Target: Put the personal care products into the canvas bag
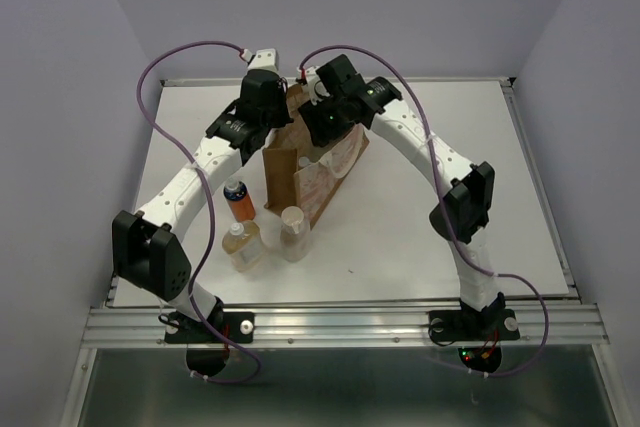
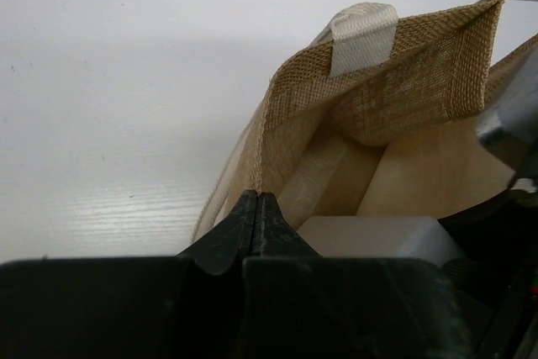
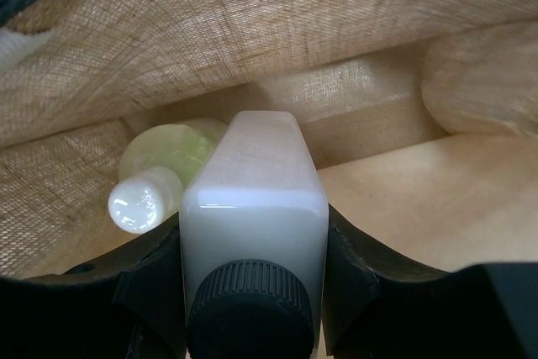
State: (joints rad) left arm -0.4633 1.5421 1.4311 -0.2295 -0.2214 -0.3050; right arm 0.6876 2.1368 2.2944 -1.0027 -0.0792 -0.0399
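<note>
The right gripper (image 3: pixel 255 260) is closed about the translucent white bottle (image 3: pixel 255 182), its 2 fingers pressed to the flat sides just above the black cap, and it holds the bottle down inside the mouth of the canvas bag (image 1: pixel 318 175), which stands mid-table (image 1: pixel 450 147). The bottle looks like stiff, smooth plastic: probably light and unlikely to crush, but slick, so the broad flat faces are the sensible place to grip, as here. The left gripper (image 2: pixel 256 220) has its jaws drawn together with no gap showing, seemingly pinched on the bag's woven rim beside the cream strap. The cloth is soft and creased and would likely fold inward if released, so holding it at the hemmed edge seems the right way to keep the opening wide. 1 item stands upright on the bag's floor: the yellow-green bottle (image 3: pixel 164 153), white cap toward the camera, just left of the held bottle. 3 wait on the table beside the bag: the orange bottle (image 1: pixel 238 199), the amber bottle (image 1: pixel 242 245) and the beige bottle (image 1: pixel 292 234), all upright. They are best taken around the body, since the narrow caps offer little purchase.
</note>
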